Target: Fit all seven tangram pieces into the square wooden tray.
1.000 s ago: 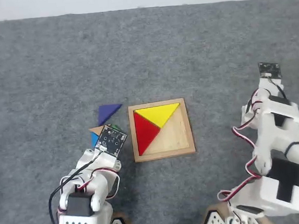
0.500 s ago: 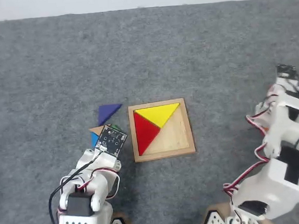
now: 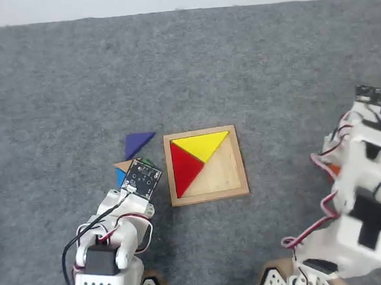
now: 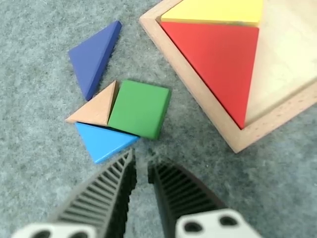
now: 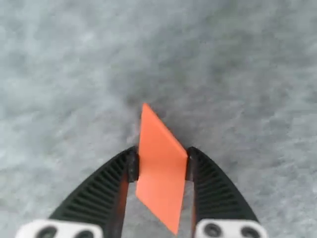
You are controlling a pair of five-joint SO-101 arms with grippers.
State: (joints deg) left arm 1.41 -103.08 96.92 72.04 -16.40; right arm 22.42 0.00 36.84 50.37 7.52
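Leftmost, the green square (image 4: 139, 109) and its loose neighbours lie beside the tray (image 3: 210, 195). The left pincer (image 4: 141, 161) hovers near them, nearly closed and empty. The right pincer (image 5: 161, 157) clamps the orange parallelogram (image 5: 159, 148) edgewise, well apart from the tray. Likely light, stiff, smooth-sided.

My left arm (image 3: 113, 246) stretches forward low over the table. The left gripper (image 4: 141, 166) points down, jaws all but together, nothing between them. My right arm (image 3: 358, 194) reaches forward low over the table's right side. The right gripper (image 5: 161, 161) is clamped on two opposite edges of an orange parallelogram (image 5: 159, 173).
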